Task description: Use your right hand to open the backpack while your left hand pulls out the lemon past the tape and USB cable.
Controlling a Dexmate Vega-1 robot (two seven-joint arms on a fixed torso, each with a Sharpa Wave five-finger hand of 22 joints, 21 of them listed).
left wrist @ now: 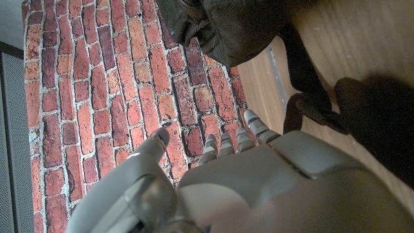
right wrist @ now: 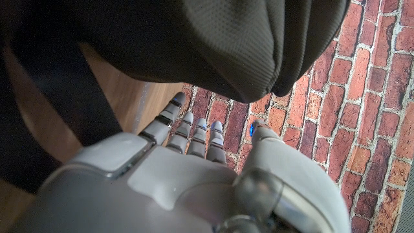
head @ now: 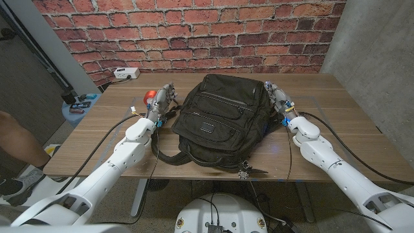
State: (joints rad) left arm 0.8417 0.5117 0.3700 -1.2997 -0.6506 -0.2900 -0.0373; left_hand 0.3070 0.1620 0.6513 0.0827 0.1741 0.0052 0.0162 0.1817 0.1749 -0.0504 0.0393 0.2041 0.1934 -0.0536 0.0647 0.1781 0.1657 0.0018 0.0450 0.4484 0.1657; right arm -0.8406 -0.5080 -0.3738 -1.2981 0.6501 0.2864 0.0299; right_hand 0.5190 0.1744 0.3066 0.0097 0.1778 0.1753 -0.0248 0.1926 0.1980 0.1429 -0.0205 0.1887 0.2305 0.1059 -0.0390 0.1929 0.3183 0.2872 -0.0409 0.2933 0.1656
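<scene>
Both arms are white and smooth, built from round, chunky parts joined one after another. A thin black cable runs along the outside of each arm. The left hand is light grey with a red part near it. The right hand is grey too, with a small orange bit at the wrist. Up close, the fingers have pale grey shells with dark bands between them, and a tiny blue light glows on the thumb.

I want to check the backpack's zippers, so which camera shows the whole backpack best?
The head view: the backpack lies whole between both hands, zipper rows visible. The wrist views catch just dark fabric and straps close up.
</scene>
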